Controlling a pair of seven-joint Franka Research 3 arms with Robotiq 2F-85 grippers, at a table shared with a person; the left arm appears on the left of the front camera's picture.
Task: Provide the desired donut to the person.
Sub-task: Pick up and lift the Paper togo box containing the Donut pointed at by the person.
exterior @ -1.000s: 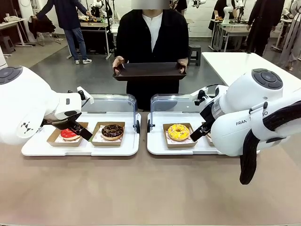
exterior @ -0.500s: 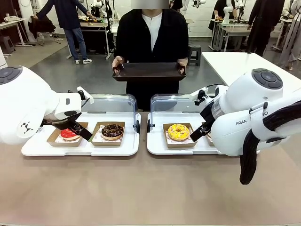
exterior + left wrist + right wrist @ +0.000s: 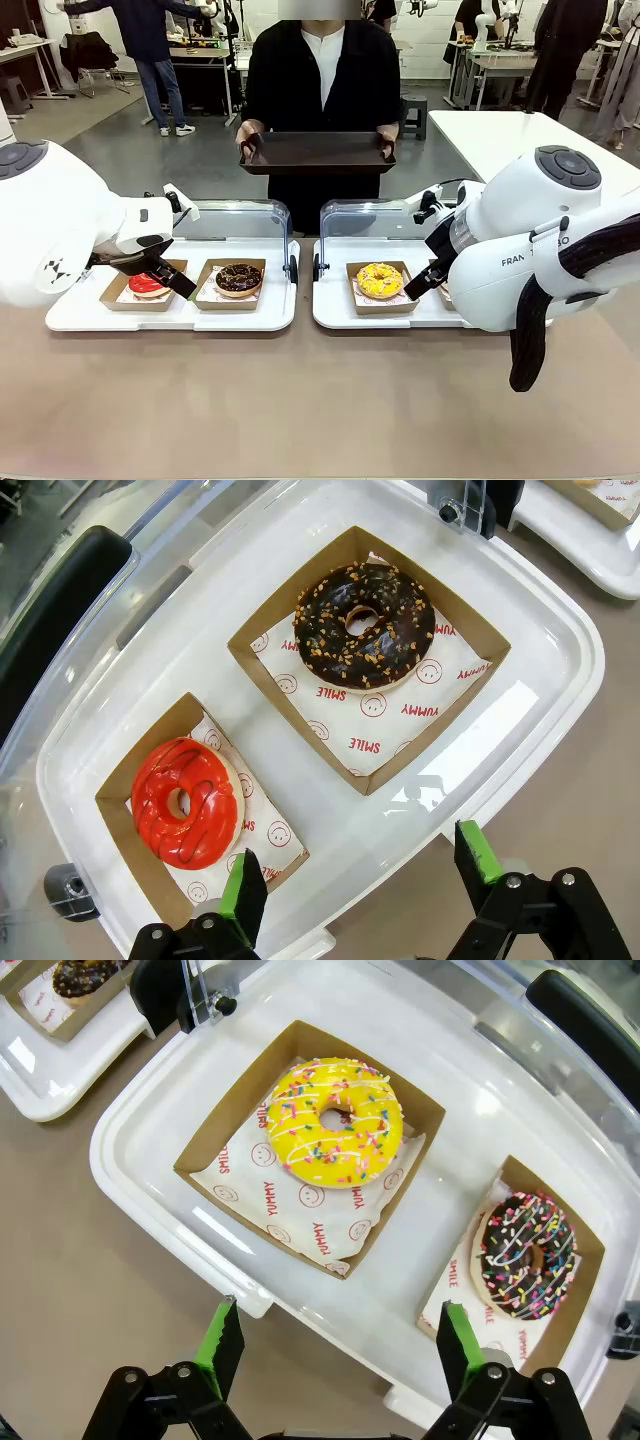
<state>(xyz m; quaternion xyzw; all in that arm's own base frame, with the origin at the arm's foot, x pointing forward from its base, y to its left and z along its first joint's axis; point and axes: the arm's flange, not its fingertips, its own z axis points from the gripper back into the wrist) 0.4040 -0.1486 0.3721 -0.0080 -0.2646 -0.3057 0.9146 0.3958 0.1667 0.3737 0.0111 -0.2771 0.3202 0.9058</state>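
Four donuts, each in an open card box, lay on two white trays, one pair under each arm. The left gripper [image 3: 360,865], fingers spread and empty, hung over the near edge of the left tray [image 3: 540,670]. The red-iced donut [image 3: 185,802] lay just beyond one finger at that tray's left end, and the nut-topped chocolate donut [image 3: 363,626] lay farther off at its right end. The right gripper [image 3: 340,1328], likewise spread and empty, hung over the near edge of the right tray [image 3: 140,1150]. The yellow sprinkled donut [image 3: 335,1122] lay ahead between its fingers, and the sprinkled chocolate donut [image 3: 527,1254] lay beside one finger at the tray's right end. The person [image 3: 322,75] stood beyond the far edges, both hands on a dark tray [image 3: 317,152]. No hand pointed, so the wanted donut could not be told. Each arm was nearer to its own pair.
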